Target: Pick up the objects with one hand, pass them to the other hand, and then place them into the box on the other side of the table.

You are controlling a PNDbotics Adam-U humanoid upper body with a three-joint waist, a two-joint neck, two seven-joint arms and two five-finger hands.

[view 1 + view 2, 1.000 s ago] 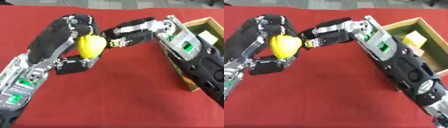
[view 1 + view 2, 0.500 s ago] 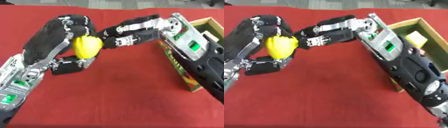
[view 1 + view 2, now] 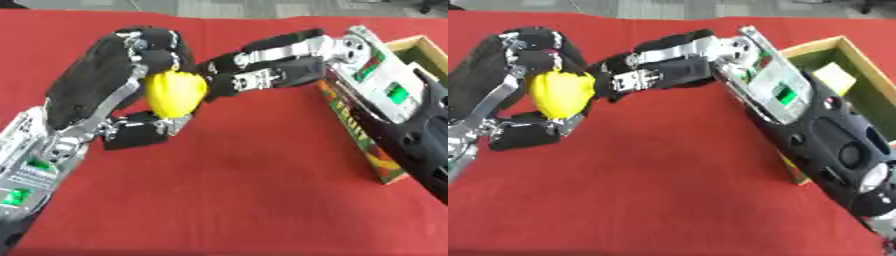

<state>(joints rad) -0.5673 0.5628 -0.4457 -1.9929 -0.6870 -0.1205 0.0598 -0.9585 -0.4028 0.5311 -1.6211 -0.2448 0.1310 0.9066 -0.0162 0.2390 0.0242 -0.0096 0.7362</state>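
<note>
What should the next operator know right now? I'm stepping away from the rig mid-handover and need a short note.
Left hand: shut on the yellow object, held above the red table.
Right hand: fingers open and drawing back from the yellow object, at or near contact; it does not hold it.
Box: at the table's right edge, partly hidden by the right arm; a pale yellow item already lies inside.
Done: pick-up with the left hand.
Left: draw the right hand clear; the left hand keeps the yellow object.
</note>
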